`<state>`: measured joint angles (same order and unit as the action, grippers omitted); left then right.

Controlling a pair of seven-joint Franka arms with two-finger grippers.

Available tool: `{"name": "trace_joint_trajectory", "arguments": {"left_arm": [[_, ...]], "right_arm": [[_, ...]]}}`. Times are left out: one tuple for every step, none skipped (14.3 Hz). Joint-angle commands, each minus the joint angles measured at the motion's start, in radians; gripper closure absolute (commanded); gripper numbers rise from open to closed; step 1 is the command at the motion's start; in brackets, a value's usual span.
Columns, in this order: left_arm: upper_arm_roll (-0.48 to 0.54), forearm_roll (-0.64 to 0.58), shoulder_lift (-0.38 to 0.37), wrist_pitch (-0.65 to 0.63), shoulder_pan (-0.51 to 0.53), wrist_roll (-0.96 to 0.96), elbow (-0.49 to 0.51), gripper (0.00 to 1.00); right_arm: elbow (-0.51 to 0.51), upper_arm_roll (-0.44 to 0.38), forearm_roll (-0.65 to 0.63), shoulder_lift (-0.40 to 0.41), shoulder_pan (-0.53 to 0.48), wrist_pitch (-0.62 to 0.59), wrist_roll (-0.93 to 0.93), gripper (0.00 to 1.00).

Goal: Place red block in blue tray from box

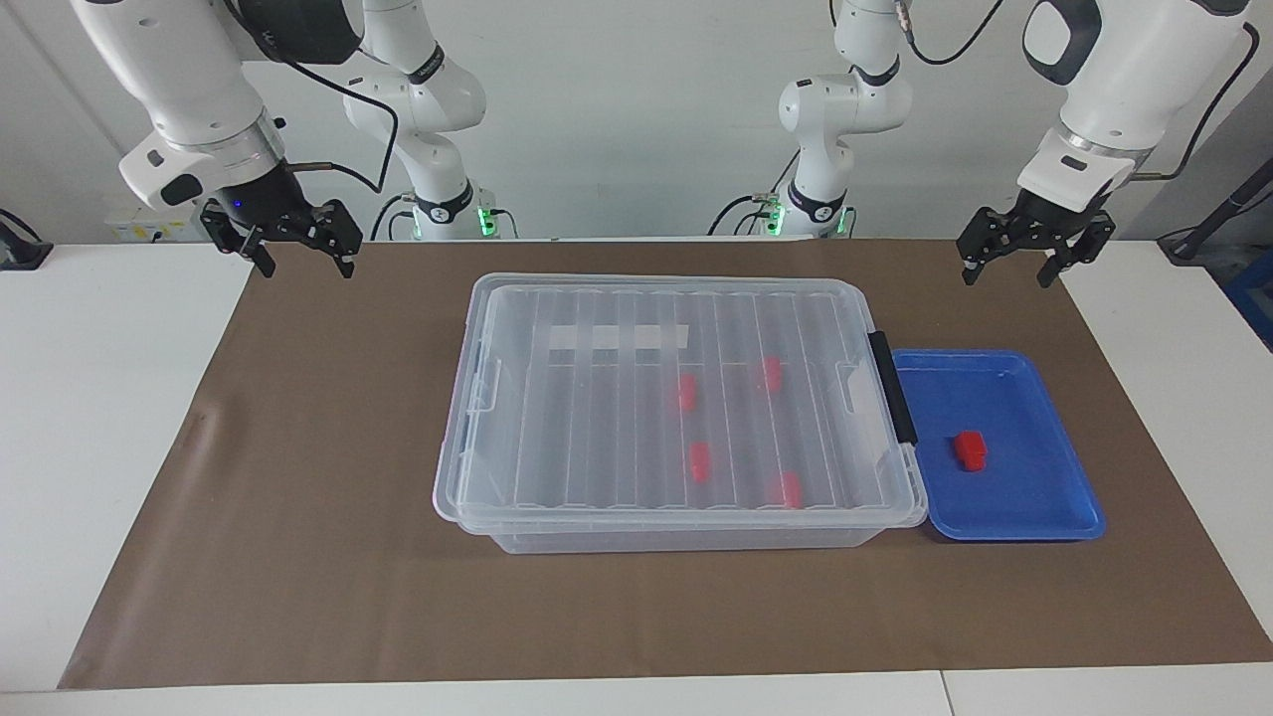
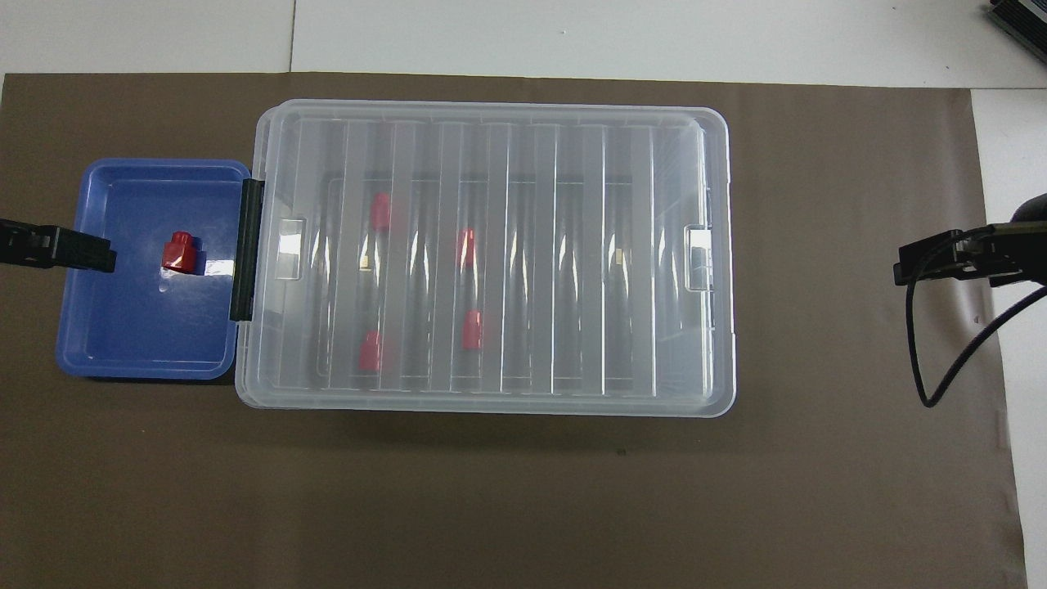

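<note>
Red block [image 1: 970,449] already lying in blue tray [image 1: 1064,497], at the left arm's end of the table, beside the box [image 1: 557,457]; long axis running roughly toward and away from the robots. Four more red blocks [image 1: 700,461] under the closed lid. Left gripper [image 1: 1012,267] raised, open and empty, clearly closer to the tray; right gripper [image 1: 304,261] waiting, open, at the table's right-arm end.

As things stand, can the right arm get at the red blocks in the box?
Probably not: the box's ribbed lid is on, covering the four red blocks. The right end effector hangs up by the mat's edge.
</note>
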<state>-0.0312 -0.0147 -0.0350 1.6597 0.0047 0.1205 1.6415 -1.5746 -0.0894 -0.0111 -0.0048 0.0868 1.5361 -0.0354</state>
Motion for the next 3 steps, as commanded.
{"name": "trace_joint_trajectory", "arguments": {"left_arm": [[0.005,0.007,-0.009,-0.009,-0.003,-0.005,0.0,0.0],[0.005,0.007,-0.009,-0.009,-0.003,-0.005,0.0,0.0],[0.005,0.007,-0.009,-0.008,-0.003,-0.005,0.0,0.0]], "right_arm": [[-0.015,0.005,-0.006,-0.017,-0.002,0.003,0.008,0.0],[-0.015,0.005,-0.006,-0.018,-0.002,0.001,0.008,0.0],[-0.016,0.005,-0.006,-0.018,-0.002,-0.001,0.008,0.0]]}}
